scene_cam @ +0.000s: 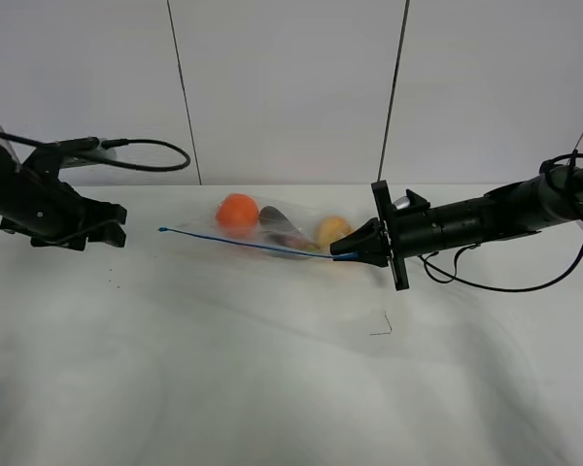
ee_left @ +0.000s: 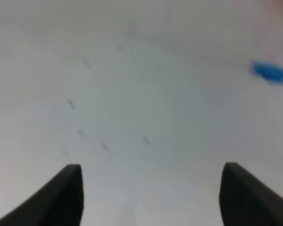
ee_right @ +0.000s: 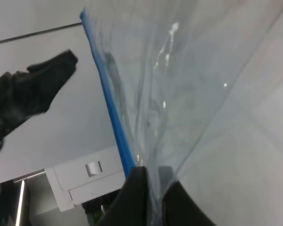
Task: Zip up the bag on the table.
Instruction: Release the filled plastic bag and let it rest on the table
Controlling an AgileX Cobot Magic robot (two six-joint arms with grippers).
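The clear bag lies on the white table with orange, purple and yellow produce inside. Its blue zip strip runs along the near edge and is lifted a little. My right gripper is shut on the right end of the zip strip; in the right wrist view the fingers pinch the plastic. My left gripper is open and empty, a short way left of the strip's left tip. Its fingertips stand wide apart over the bare table.
A small dark mark sits on the table in front of the bag. A few dark specks lie on the table under the left gripper. White wall panels stand behind the table. The left arm shows in the right wrist view.
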